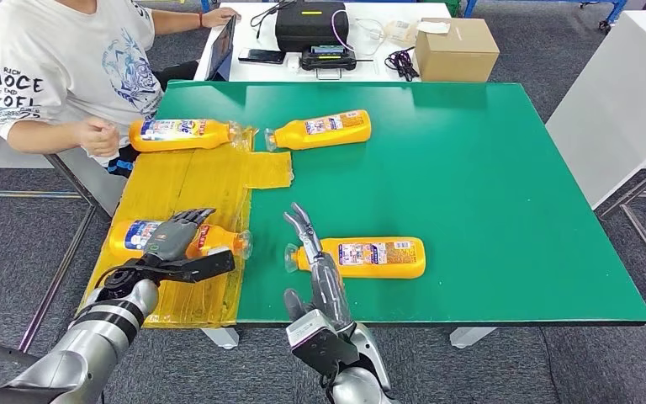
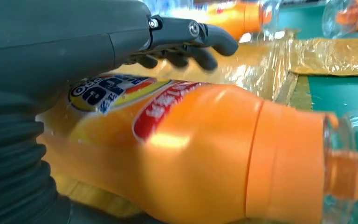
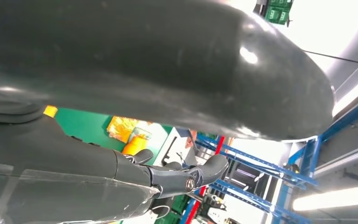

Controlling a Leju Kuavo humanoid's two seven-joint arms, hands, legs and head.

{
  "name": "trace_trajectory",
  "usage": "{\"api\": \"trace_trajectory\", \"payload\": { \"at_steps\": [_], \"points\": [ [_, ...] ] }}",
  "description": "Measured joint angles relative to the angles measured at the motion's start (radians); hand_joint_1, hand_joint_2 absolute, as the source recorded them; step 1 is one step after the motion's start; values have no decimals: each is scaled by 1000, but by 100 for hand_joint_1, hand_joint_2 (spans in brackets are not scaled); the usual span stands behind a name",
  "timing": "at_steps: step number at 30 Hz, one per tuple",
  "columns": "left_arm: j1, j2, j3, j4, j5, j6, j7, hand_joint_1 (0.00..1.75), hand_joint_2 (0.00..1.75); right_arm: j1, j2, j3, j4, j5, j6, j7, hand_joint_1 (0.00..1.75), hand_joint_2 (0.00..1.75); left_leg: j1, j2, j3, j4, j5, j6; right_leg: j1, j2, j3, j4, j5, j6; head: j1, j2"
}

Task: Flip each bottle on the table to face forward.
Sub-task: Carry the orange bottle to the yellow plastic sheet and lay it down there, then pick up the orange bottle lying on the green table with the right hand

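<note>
We see four orange bottles lying on their sides on the green table (image 1: 488, 185). Our left robot hand (image 1: 172, 240) rests over the near-left bottle (image 1: 135, 236), fingers held open above it, not gripping it. Just right of that bottle, our right robot hand (image 1: 320, 269) hovers with fingers apart, holding nothing, beside another bottle (image 1: 374, 257).

This looks like a robot test lab or workshop: grey carpet tiles (image 1: 505, 50) underfoot, a green tabletop (image 1: 488, 194) on metal legs, a white desk (image 1: 370, 67) carrying a black equipment case (image 1: 311, 23), cables and a cardboard box (image 1: 456, 49), and blue steel racking (image 3: 279, 172) under bright ceiling lights.
</note>
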Motion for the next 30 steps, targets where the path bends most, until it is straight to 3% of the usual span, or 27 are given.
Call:
{"api": "trace_trajectory", "payload": {
  "at_steps": [4,16,20,22,23,27,30],
  "points": [
    [-10,1,37,0,86,-90,-24,0,0,0,3,-6,17,-2,6,3,0,0,0,-2,3,0,0,0,0,0,3,0,0,0,0,0],
    [-14,0,101,-2,230,-196,-87,0,0,-2,10,-22,57,-15,16,7,0,0,0,-2,5,-1,4,-2,0,0,4,0,3,-3,0,0],
    [-1,-13,140,-18,389,-222,-152,0,0,-7,12,-23,78,-18,16,10,0,0,0,-2,4,0,4,-1,0,0,4,0,3,-3,0,0],
    [30,-32,170,-50,477,-151,-218,0,0,-10,14,-23,92,-17,7,10,0,0,0,-1,3,0,4,-1,0,0,2,0,3,-3,0,0],
    [51,-45,181,-74,501,-69,-252,0,0,-12,14,-22,99,-13,-2,10,0,0,0,0,1,0,4,-1,0,0,0,0,3,-2,0,0],
    [114,-103,211,-189,542,375,-355,0,0,-19,14,-16,117,58,-53,22,0,0,0,0,-5,0,5,0,0,0,-6,0,4,-1,0,0],
    [154,-144,261,-305,550,448,-383,0,0,-26,13,-8,121,184,-89,80,0,0,0,0,-6,0,5,0,0,0,-7,0,4,-1,0,0]
  ]
}}
